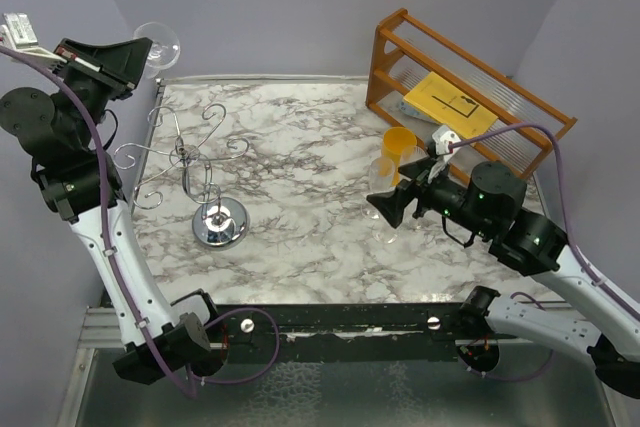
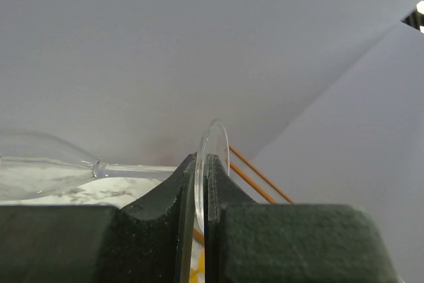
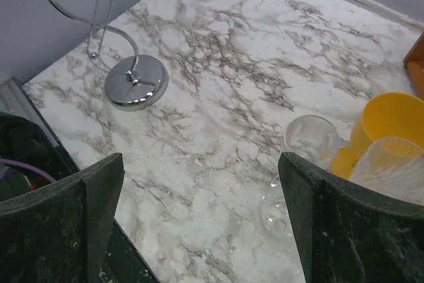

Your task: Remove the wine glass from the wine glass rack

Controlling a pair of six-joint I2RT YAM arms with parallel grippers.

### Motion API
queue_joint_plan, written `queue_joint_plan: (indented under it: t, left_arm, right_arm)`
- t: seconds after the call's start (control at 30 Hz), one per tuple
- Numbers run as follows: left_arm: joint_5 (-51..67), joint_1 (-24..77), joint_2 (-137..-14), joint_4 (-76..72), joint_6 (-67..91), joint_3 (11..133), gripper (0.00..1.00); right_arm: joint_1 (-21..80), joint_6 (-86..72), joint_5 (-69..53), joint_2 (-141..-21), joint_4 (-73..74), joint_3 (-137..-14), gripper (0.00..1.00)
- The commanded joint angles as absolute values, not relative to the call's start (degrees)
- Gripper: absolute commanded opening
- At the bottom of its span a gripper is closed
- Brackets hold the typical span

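The wine glass (image 1: 158,44) is clear of the wine glass rack (image 1: 190,162), held high over the table's back left corner. My left gripper (image 1: 140,55) is shut on it. In the left wrist view the fingers (image 2: 165,197) pinch the glass's round foot (image 2: 213,147) edge-on, and the stem runs left to the bowl (image 2: 33,164). The rack is a silvery wire tree with curled arms on a round chrome base (image 1: 220,222), and nothing hangs on it. Its base also shows in the right wrist view (image 3: 136,82). My right gripper (image 1: 385,204) is open and empty, high over the table at right (image 3: 202,177).
A second clear wine glass (image 3: 310,138) stands just by my right gripper's right finger. A yellow cup (image 3: 391,120) and a clear ribbed cup (image 3: 397,164) stand behind it. An orange-brown wooden slatted shelf (image 1: 450,87) holding a yellow sheet stands at the back right.
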State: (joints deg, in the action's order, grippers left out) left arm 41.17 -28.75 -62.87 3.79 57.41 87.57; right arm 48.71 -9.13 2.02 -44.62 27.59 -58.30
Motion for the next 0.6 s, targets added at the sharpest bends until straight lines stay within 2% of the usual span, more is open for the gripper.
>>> queue_joint_plan:
  t: [0.0, 0.3, 0.57]
  left_arm:
    - [47.5, -24.4, -60.8, -13.2, 68.1, 85.5, 0.00]
    - [48.0, -12.0, -60.2, -28.2, 85.7, 81.2, 0.00]
    - [44.6, -4.6, -57.7, -54.1, 112.1, 67.8, 0.00]
  right_arm:
    - [49.0, -13.7, -3.7, -47.2, 21.0, -61.1, 1.00]
    - [49.0, -22.8, -4.2, -54.4, 18.8, -65.3, 1.00]
    - [49.0, -34.4, -9.8, -53.7, 10.3, -65.9, 1.00]
